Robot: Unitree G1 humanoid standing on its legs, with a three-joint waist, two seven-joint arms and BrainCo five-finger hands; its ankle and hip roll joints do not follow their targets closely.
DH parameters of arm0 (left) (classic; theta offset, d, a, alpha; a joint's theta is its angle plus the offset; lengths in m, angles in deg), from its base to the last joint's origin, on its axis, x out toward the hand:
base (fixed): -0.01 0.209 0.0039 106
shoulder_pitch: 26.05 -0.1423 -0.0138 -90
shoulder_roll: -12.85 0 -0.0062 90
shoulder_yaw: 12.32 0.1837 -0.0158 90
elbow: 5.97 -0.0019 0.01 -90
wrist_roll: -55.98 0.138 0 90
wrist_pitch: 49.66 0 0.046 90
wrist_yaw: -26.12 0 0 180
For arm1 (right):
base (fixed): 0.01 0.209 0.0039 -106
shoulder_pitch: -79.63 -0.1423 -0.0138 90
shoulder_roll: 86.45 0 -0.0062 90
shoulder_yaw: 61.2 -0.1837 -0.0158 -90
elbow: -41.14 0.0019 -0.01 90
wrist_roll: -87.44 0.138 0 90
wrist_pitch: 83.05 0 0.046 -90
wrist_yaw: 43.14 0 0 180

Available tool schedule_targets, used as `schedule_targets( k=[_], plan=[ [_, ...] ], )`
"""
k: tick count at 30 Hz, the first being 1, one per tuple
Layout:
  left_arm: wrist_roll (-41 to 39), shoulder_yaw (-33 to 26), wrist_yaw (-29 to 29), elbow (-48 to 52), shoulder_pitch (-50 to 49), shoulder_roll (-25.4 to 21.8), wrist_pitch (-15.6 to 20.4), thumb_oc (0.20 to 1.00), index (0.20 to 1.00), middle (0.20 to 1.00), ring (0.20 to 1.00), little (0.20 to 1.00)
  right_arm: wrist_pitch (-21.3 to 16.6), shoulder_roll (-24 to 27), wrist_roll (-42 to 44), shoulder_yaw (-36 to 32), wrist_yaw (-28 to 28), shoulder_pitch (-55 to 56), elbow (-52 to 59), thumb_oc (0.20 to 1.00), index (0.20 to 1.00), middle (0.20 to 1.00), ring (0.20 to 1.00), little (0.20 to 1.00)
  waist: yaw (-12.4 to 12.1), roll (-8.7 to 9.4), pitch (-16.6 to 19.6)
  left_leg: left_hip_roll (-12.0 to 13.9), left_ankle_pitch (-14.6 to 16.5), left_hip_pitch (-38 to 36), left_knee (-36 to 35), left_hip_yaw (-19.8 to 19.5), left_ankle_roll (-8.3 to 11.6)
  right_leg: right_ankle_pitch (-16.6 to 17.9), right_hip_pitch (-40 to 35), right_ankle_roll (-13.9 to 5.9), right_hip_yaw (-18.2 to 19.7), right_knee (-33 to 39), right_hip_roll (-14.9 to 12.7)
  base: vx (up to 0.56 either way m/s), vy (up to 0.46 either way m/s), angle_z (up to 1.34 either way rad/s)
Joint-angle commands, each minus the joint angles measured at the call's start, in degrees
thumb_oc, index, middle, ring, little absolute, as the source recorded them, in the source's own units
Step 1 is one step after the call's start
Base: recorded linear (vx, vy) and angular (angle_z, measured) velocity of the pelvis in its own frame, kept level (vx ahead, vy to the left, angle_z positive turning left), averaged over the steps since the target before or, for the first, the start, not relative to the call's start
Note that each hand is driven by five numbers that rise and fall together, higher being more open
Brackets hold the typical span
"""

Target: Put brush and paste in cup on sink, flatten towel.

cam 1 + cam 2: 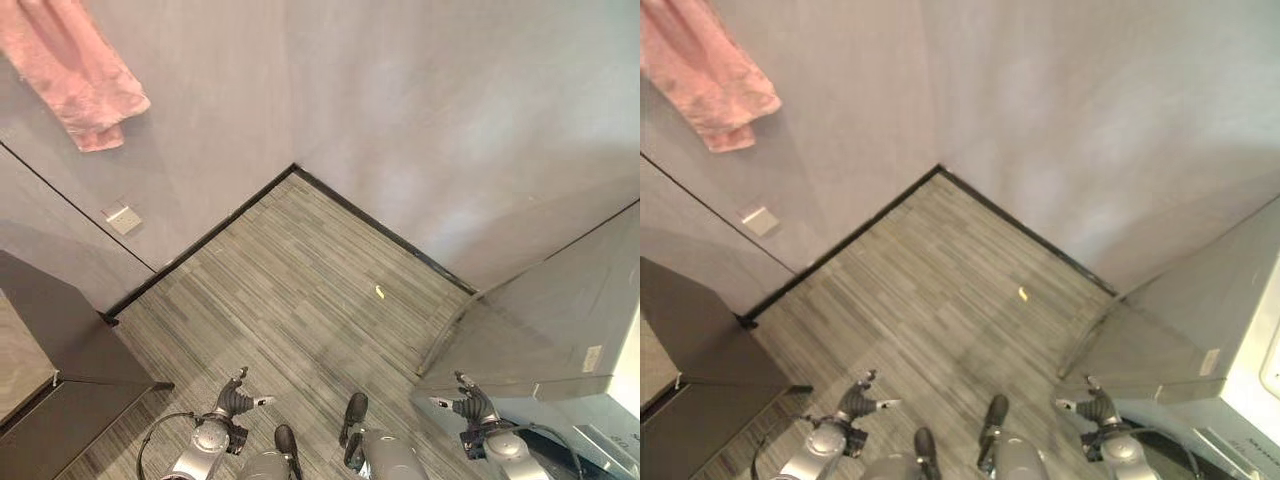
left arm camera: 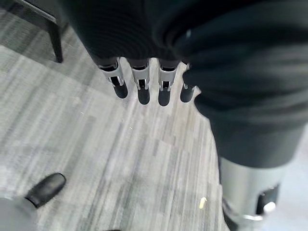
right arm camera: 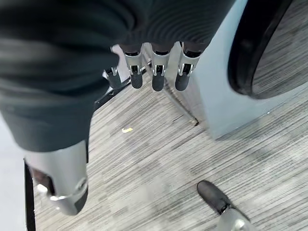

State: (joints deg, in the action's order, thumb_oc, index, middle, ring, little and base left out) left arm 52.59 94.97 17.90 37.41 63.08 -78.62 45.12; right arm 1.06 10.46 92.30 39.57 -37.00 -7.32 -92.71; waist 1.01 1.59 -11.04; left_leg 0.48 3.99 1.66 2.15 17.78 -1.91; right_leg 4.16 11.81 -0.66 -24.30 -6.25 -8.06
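The walls [image 1: 420,110] meet in a corner far beyond both sets of fingers, and striped floor [image 1: 300,290] runs from there back under them. A dark cabinet [image 1: 70,350] stands out past the left hand [image 1: 236,400]; a pale appliance [image 1: 1250,390] stands just beyond the right hand [image 1: 470,405]. The pink towel [image 1: 75,70] hangs bunched on the wall, high and well away from the left fingers [image 2: 139,89]. A yellow scrap [image 1: 380,291] lies ahead, between the two hands. Both hands hang low, fingers relaxed and loosely straight, holding nothing. Judging by this, no step has begun: next the robot likely must turn to find the sink, brush, paste and cup
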Motion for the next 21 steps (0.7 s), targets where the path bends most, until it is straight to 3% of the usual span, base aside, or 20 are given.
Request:
schedule_targets(
  k=[1,5,6,8,11,15,21],
  plan=[
    [2.03,-1.68,0.01,1.11,0.16,-1.54,1.49,1.0,1.0,1.0,1.0,1.0,-1.04,0.24,1.12,0.5,0.03,-0.21,0.35,1.0,1.0,1.0,1.0,1.0,-0.63,2.13,2.28,-1.45,1.06,0.87,2.25,-5.02,1.13,-1.34,-5.65,-6.69,3.05,0.12,-1.33,-0.02,0.048,0.16],
    [2.01,-1.69,0.37,1.05,-0.45,-2.03,1.83,1.0,1.0,1.0,1.0,1.0,-1.28,-0.46,1.26,1.32,-0.93,0.2,-0.38,1.0,1.0,1.0,1.0,1.0,-1.2,2.35,2.7,-2.12,-0.57,0.01,-0.19,-8.36,0.8,-0.67,-5.92,-7.1,4.59,0.06,-1.11,-0.01,0.044,0.26],
    [0.08,-1.79,-0.07,-0.68,0.3,-2.11,2.7,1.0,1.0,1.0,1.0,1.0,-1.51,-0.84,0.57,1.94,-1.01,0.82,-2.05,1.0,1.0,1.0,1.0,1.0,1.61,2.22,2.66,-2.84,-1.68,0.44,0.05,-15.22,0.14,-0.66,-3.45,-7.97,24.23,-5.63,3.65,0.03,-0.012,0.86],
    [-1.45,-2.42,-0.33,-1.15,-0.31,-1.82,2.96,1.0,1.0,1.0,1.0,1.0,-1.44,-1.08,-0.2,2.41,-1.1,0.7,-2.91,1.0,1.0,1.0,1.0,1.0,1.01,2.18,2.81,-2.26,-1.69,0.26,-0.16,-16.54,0.36,0.05,-3.33,-7.67,22.89,-4.2,1.95,0.04,-0.105,1.59],
    [-0.74,-2.81,-0.23,-1.66,-0.99,-2.14,2.29,1.0,1.0,1.0,1.0,1.0,-1.18,-0.48,-1.51,2.65,-1.15,-0.56,-1.77,1.0,1.0,1.0,1.0,1.0,-0.85,3.35,2.15,-1.68,-0.34,0.28,2.19,-16.6,1.49,2.27,-2.08,-8.93,14.65,0.52,-2.8,0.05,-0.157,0.26],
    [-0.43,-2.59,-0.69,-4.48,0.27,-1.28,1.77,1.0,1.0,1.0,1.0,1.0,-0.88,-0.27,-1.29,3.14,-1.42,-1.11,-2.29,1.0,1.0,1.0,1.0,1.0,-1.0,4.47,4.04,-0.79,-0.73,-0.77,0.82,-18.34,2.86,0.46,-5.17,-8.51,14.37,2.17,-0.83,0.07,-0.178,0.42],
    [1.47,-0.73,-0.27,-3.89,0.86,-1.43,1.94,1.0,1.0,1.0,1.0,1.0,-0.81,0.22,-1.23,3.28,-1.24,-1.28,-3.29,1.0,1.0,1.0,1.0,1.0,-0.69,3.96,6.3,0.62,-0.96,-2.17,0.18,-19.58,3.75,-2.24,-8.11,-7.16,13.35,2.17,0.67,0.08,-0.135,0.17]
  ],
)
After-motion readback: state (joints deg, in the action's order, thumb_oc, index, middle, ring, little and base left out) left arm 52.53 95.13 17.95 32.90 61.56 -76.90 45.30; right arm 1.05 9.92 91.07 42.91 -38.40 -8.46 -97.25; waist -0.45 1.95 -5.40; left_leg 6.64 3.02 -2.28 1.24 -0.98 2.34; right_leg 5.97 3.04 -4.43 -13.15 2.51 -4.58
